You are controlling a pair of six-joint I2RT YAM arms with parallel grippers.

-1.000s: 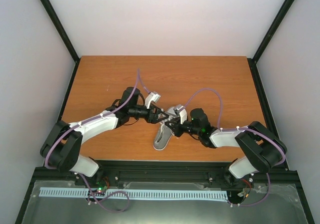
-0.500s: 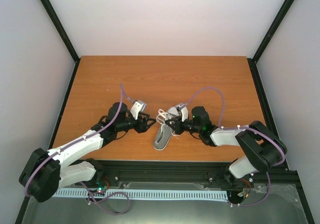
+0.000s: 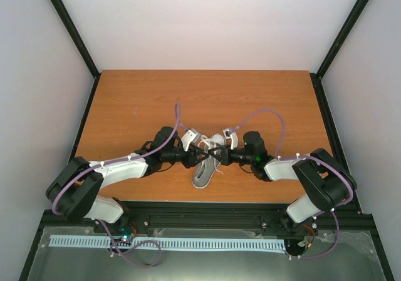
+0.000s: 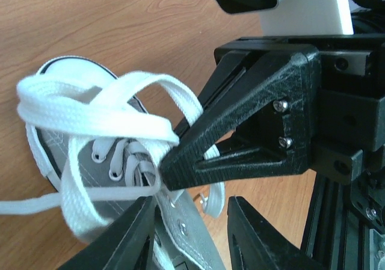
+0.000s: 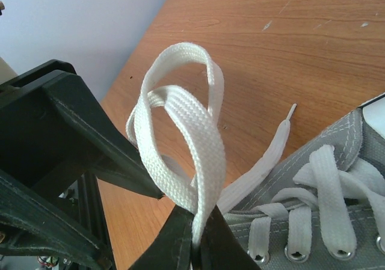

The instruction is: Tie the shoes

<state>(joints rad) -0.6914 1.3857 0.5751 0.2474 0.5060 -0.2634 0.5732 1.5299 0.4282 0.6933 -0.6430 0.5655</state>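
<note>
The grey shoe [image 3: 203, 172] with its white sole lies near the table's front edge, between both arms. My right gripper [image 5: 199, 237] is shut on a loop of the white laces [image 5: 180, 122] and holds it up above the shoe [image 5: 328, 192]. My left gripper [image 4: 192, 231] is open, its fingers [image 4: 129, 234] astride the shoe's eyelet flap [image 4: 180, 222] and a loose lace end. In the left wrist view the right gripper's black finger [image 4: 240, 144] reaches into the tangle of laces [image 4: 90, 110]. From above, the two grippers [image 3: 199, 156] [image 3: 216, 154] meet tip to tip over the shoe.
The orange-brown wooden table [image 3: 207, 99] is walled by white panels with black posts. A black rail [image 3: 207, 209] runs along its front edge. Purple cables loop over both arms [image 3: 266, 115].
The left arm had pulled back to the left, then returned to the shoe with its jaws narrower. The right gripper has kept its hold on the lace loop, hardly moving.
</note>
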